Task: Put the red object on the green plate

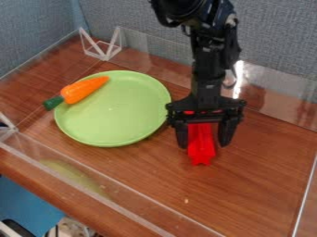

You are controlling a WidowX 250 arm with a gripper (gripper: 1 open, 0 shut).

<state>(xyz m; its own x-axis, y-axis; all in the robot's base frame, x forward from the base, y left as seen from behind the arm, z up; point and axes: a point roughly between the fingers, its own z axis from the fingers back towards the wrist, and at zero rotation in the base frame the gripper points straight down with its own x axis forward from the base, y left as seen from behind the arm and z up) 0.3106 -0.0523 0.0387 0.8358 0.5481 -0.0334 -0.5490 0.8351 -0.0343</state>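
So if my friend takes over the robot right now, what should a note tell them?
Gripper: open, pointing straight down, its fingers either side of the red bar's upper end; not closed on it.
Red bar: on the wooden table, just right of the green plate.
Green plate: nothing inside; an orange toy carrot leans on its left rim.
Done: gripper lined up.
Left: close, lift, place the bar on the plate.

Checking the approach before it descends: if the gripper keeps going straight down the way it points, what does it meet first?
Most likely the red object, lying on the table between the open gripper fingers; exact depth is unclear.
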